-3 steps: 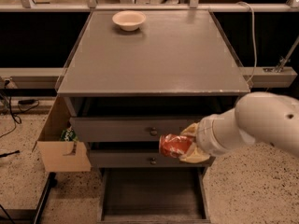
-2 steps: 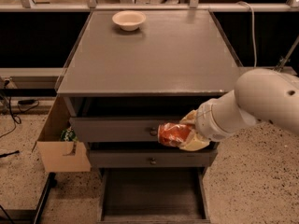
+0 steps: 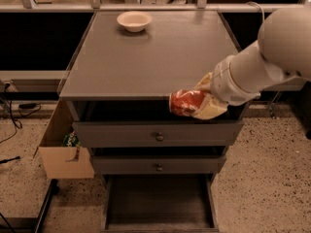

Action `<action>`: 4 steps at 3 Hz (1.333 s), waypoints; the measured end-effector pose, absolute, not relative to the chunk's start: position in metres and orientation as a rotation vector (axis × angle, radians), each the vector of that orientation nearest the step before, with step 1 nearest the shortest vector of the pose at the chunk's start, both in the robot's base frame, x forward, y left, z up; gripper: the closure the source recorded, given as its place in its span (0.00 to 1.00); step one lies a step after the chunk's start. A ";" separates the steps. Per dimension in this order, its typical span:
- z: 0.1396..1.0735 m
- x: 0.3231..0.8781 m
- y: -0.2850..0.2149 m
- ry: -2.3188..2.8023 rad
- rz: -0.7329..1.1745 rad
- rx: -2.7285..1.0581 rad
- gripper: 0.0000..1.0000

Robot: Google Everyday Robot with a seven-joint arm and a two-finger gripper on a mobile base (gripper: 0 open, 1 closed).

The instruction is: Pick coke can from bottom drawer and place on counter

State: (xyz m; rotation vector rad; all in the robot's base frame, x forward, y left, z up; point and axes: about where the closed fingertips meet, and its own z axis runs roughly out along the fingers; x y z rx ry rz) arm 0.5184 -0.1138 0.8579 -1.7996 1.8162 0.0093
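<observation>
My gripper is shut on the red coke can and holds it on its side in the air, at the height of the counter's front edge, right of centre. The cream fingers wrap the can from the right. The counter is the flat grey cabinet top behind and above the can. The bottom drawer is pulled open below and shows a bare grey tray. My white arm comes in from the right.
A cream bowl stands at the back of the counter. Two knobbed drawers sit shut above the open one. A cardboard box with a green item stands left of the cabinet. Cables lie on the floor at the left.
My gripper has lifted the can from in front of the middle drawers up to the counter's front edge, moving up and slightly right.
</observation>
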 end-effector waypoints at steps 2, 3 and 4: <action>0.891 0.575 -0.116 1.769 -0.044 -1.723 1.00; 0.883 0.613 -0.112 1.756 -0.012 -1.672 1.00; 0.875 0.637 -0.107 1.746 0.016 -1.639 1.00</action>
